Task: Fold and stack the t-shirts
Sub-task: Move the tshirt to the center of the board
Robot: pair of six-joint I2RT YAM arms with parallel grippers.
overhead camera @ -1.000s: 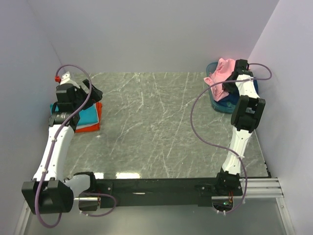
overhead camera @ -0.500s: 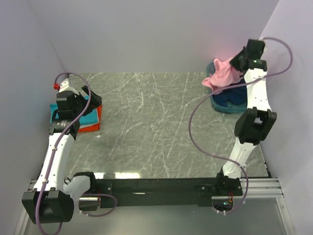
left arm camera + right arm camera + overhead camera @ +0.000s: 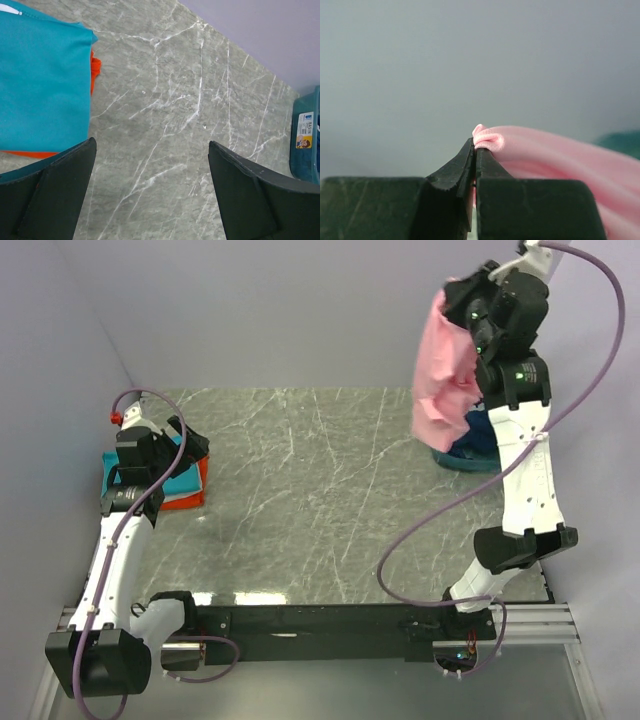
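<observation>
My right gripper (image 3: 458, 290) is raised high at the back right, shut on the light pink t-shirt (image 3: 444, 375), which hangs down from it over the basin. In the right wrist view the pinched pink cloth (image 3: 520, 147) sticks out of the closed right gripper (image 3: 475, 145). A dark blue t-shirt (image 3: 478, 432) lies in the teal basin (image 3: 460, 460). A folded teal t-shirt (image 3: 180, 480) lies on an orange one (image 3: 190, 498) at the left. My left gripper (image 3: 195, 448) is open over the table beside this stack, whose teal top (image 3: 40, 85) shows in the left wrist view.
The grey marble table (image 3: 310, 500) lies between the stack and the basin. Walls close in on the left, back and right. The basin's edge with a label (image 3: 306, 135) shows at the right of the left wrist view.
My right gripper has risen steeply from the basin, lifting the pink t-shirt until it hangs free. The left arm has hardly moved.
</observation>
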